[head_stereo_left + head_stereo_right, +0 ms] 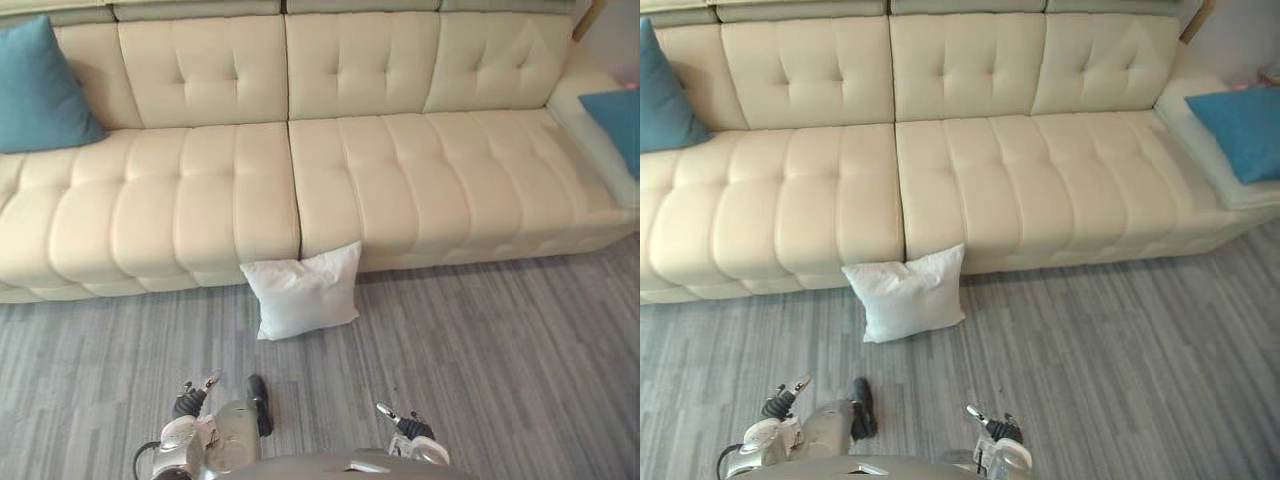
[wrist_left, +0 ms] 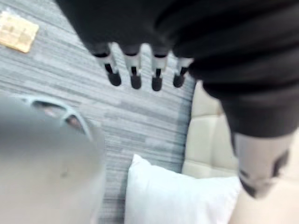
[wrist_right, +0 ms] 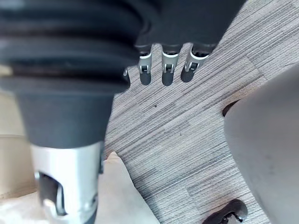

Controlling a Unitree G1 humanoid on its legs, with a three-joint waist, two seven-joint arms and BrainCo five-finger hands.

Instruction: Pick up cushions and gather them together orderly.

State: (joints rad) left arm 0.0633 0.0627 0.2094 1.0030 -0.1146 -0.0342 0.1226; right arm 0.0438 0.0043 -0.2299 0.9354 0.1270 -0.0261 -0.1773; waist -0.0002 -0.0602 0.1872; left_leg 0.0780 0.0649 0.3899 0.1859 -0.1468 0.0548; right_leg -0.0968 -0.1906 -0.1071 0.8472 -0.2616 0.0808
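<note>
At the bottom edge the left hand (image 2: pixel 134 70) and right hand (image 3: pixel 166 70) hang loose-fingered and empty, for the white cushion (image 1: pixel 303 292) at centre, leaning on the sofa (image 1: pixel 400 180) front, seems not yet reached.

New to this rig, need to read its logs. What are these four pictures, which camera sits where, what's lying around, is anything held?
This is a two-legged humanoid robot with two arms that end in fingered hands. The two wide pictures come from a stereo camera on its head, looking down at a cream sofa and a grey floor. The two close pictures come from cameras on its wrists, each looking along its own hand. A white cushion stands on the floor and leans against the sofa front. The left teal cushion leans at the sofa's left end, and the right teal cushion lies at its right end. The left hand and right hand hang over the floor, fingers straight, holding nothing.
</note>
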